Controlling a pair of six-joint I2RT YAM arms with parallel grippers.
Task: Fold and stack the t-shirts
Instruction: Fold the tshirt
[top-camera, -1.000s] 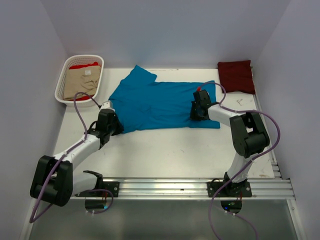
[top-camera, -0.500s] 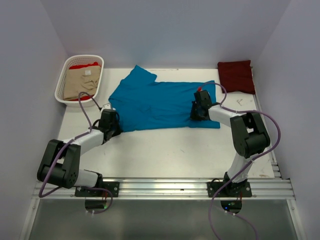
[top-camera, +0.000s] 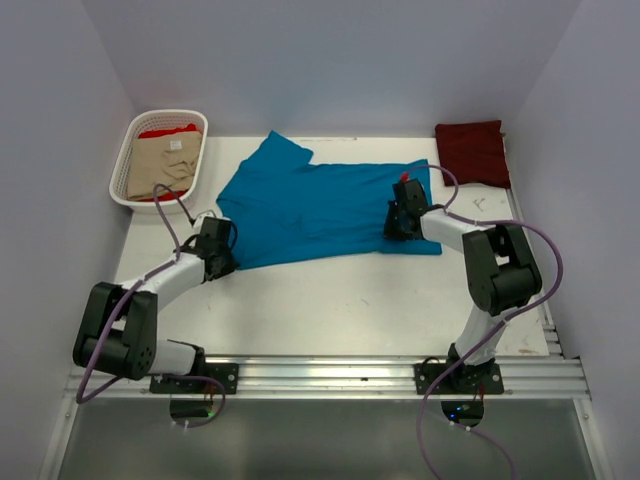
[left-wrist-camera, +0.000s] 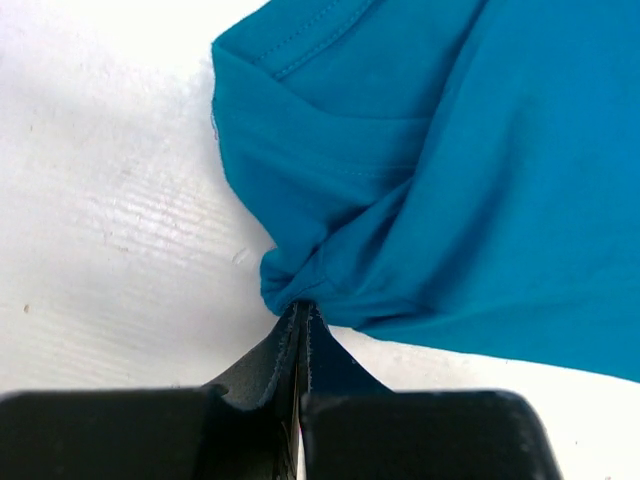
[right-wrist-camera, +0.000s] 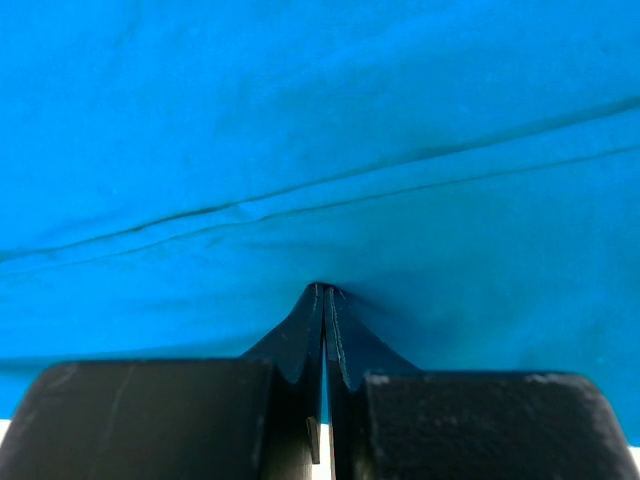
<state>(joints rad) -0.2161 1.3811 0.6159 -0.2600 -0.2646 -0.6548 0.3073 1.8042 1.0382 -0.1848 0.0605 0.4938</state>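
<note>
The teal-blue t-shirt (top-camera: 310, 205) lies spread across the middle of the table. My left gripper (top-camera: 218, 262) is shut on its near left corner; in the left wrist view the cloth (left-wrist-camera: 420, 170) bunches at the closed fingertips (left-wrist-camera: 300, 310). My right gripper (top-camera: 400, 225) is shut on the shirt's near right part; the right wrist view shows cloth (right-wrist-camera: 320, 150) pinched at the fingertips (right-wrist-camera: 323, 292). A folded dark maroon t-shirt (top-camera: 472, 152) lies at the back right. A beige t-shirt (top-camera: 160, 168) lies on a bright red one (top-camera: 168, 130) in the basket.
A white slotted plastic basket (top-camera: 122, 165) stands at the back left. The grey walls close in the table on three sides. A metal rail (top-camera: 380, 375) runs along the near edge with both arm bases on it.
My left gripper has drawn slightly to the front and left with the shirt corner, and its arm has folded closer to the base. My right gripper has shifted a little right and back.
</note>
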